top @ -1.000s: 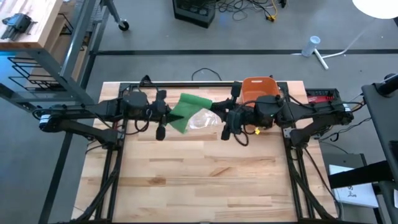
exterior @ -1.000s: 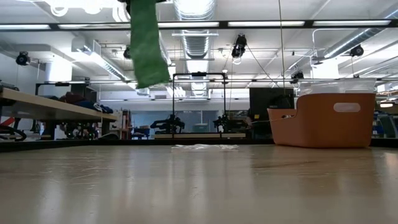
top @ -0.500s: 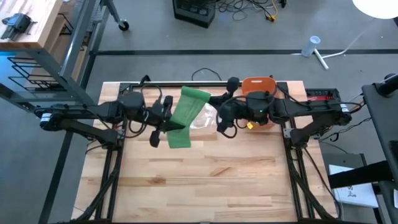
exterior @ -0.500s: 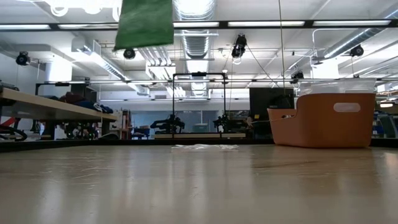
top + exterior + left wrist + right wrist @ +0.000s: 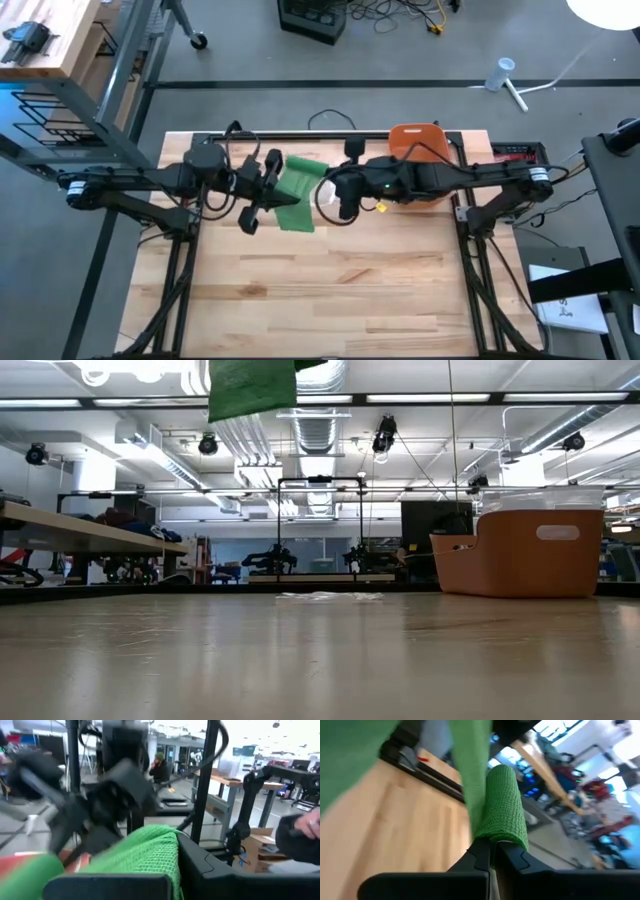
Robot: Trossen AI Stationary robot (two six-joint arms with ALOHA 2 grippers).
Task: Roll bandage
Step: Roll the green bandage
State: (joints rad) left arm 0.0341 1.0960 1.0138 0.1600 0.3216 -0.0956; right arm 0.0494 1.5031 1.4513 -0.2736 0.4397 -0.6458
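Observation:
A green mesh bandage (image 5: 296, 190) hangs in the air over the far middle of the table, held between both grippers. My left gripper (image 5: 272, 190) is shut on its left side, and the right gripper (image 5: 330, 192) is shut on its right side. In the low view only the bandage's lower edge (image 5: 250, 388) shows, at the picture's top, high above the tabletop. The right wrist view shows a rolled-over part of the bandage (image 5: 505, 805) above my fingers and a loose strip (image 5: 470, 765) running past it. My left gripper pinches a bunched part of the bandage (image 5: 150, 855) between its two fingers. The fingers lie level and point toward the table's right. The bandage is lifted clear of the table. My right gripper pinches the bandage at the foot of its rolled-over part (image 5: 496, 837) between its two fingertips. It comes from the table's right, slanting a little downward. The cloth stands up past the fingers, clear of the table.
An orange bin (image 5: 415, 140) stands at the far right of the table, just behind the right arm; it also shows in the low view (image 5: 520, 555). A clear plastic wrapper (image 5: 325, 596) lies on the table below the bandage. The near half of the wooden table (image 5: 330, 290) holds nothing else.
My right gripper has gone down and toward the table's left, closing on the left gripper. My left gripper has tipped up to level and risen a little. The bandage's hanging end, which reached well down a second ago, has been drawn up and the cloth is gathered shorter between the grippers.

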